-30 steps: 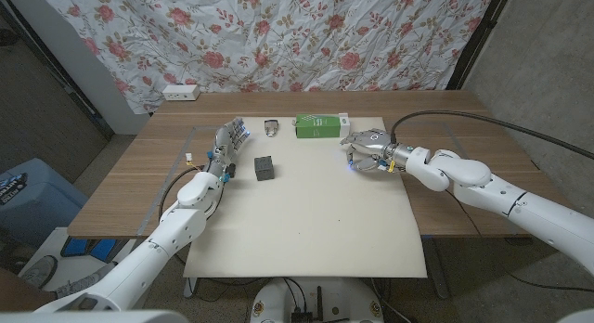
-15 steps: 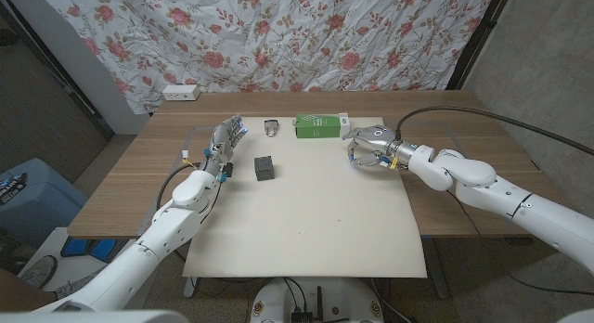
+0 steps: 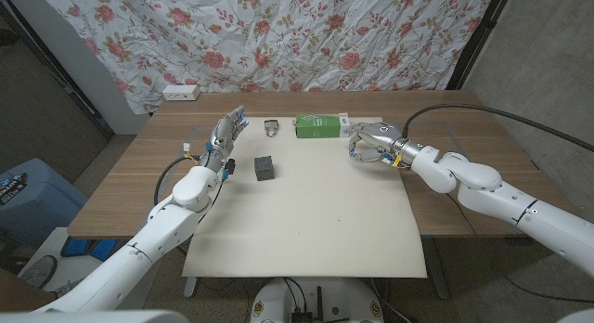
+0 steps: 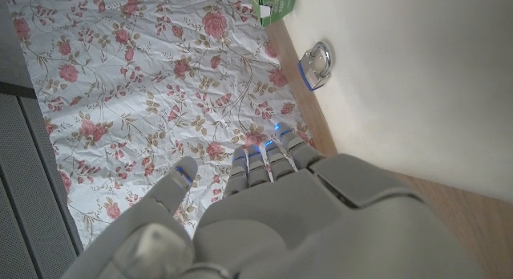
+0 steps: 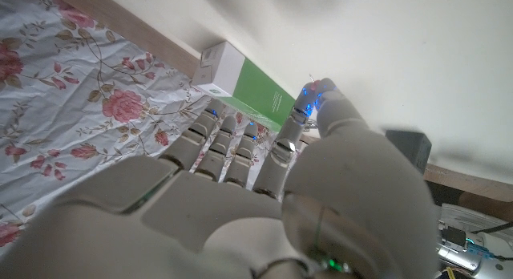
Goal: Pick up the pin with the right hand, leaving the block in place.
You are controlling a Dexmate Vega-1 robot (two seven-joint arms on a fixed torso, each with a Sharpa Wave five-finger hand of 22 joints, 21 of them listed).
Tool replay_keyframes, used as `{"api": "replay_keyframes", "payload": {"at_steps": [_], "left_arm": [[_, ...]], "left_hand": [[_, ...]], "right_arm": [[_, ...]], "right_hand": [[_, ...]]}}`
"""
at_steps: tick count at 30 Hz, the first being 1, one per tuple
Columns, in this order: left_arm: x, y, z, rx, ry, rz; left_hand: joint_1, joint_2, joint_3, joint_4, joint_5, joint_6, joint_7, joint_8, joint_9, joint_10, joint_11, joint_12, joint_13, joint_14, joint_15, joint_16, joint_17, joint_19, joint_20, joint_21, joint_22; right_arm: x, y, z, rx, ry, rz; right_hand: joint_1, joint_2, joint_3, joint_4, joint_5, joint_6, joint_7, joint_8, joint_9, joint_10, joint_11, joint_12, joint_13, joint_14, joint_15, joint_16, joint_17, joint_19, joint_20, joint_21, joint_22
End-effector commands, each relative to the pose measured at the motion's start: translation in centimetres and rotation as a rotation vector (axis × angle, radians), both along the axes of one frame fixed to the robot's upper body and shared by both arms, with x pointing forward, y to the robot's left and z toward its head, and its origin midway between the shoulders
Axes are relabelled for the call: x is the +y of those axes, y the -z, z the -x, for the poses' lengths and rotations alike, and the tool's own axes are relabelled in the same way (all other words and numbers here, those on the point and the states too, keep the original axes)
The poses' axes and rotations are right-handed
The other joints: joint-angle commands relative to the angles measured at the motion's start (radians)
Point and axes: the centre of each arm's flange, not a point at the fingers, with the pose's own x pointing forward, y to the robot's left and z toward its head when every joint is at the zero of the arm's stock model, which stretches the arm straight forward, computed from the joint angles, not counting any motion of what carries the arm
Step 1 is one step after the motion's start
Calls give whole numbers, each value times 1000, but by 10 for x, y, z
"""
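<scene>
R robot hand [image 3: 371,142] has come up off the mat toward 12 o'clock, now just by the green box [image 3: 320,127]. Thumb & fingertips pinch a thin sliver, prob. the pin [image 5: 310,76], so the pickup looks done. Block [image 3: 264,167] is well off at 9 o'clock, untouched. Pin axis runs approx. along the fingers; can't tell which end leads.

Even, soft room light from overhead, no hard glare. The cream mat [image 3: 316,207] glows bright, nearly washed out in both wrist views. The dark block [image 3: 264,167] casts hardly any shadow. Room corners at nine and three o'clock fall dim; wrist views blur slightly up close.
</scene>
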Motion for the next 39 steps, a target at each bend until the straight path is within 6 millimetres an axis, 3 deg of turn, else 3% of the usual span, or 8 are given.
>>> {"api": "replay_keyframes", "payload": {"at_steps": [1,7,16,26,39], "left_arm": [[-31,-18,20,-51,-102,-174],[-46,-28,26,-50,-153,-264],[-86,-46,35,-86,-239,-476],[-119,-49,39,-89,-304,-614],[-139,-38,45,-79,-343,-754]], "left_hand": [[-4,81,6,-2,5,15,1,7,4,10,-1,3,3,-6,-2,0,1,-3,-8,0,2],[-1,86,9,-4,5,20,3,8,3,14,-1,3,3,-4,-3,1,0,-1,-9,1,2],[6,93,13,-12,6,30,4,9,3,18,-3,4,3,-2,-5,2,-1,0,-10,2,2],[8,98,16,-12,6,39,4,11,3,22,-2,4,3,3,-6,4,0,1,-14,3,2],[0,95,12,0,3,46,3,10,4,26,-6,3,3,4,-11,7,5,-8,-23,1,1]], "right_arm": [[-9,-6,6,-1,-28,-112],[-13,-9,7,0,-36,-145],[-22,-10,3,-9,-43,-254],[-32,-4,4,4,-70,-368],[-41,-5,4,8,-93,-468]], "right_hand": [[-3,11,-3,-3,-3,21,-15,6,1,10,0,1,4,6,-68,3,5,4,-1,-2,2],[-3,12,-5,-4,-4,21,-15,5,0,8,1,0,4,3,-65,3,6,2,1,-3,2],[-4,14,-7,-5,-5,21,-15,4,-1,14,3,1,4,2,-62,3,7,0,3,-3,2],[-4,16,-9,-7,-7,21,-14,2,-3,18,4,1,4,2,-61,4,8,1,3,-3,2],[-3,18,-12,-9,-9,22,-14,-1,-6,23,4,1,4,1,-57,4,9,-1,6,-4,2]]}}
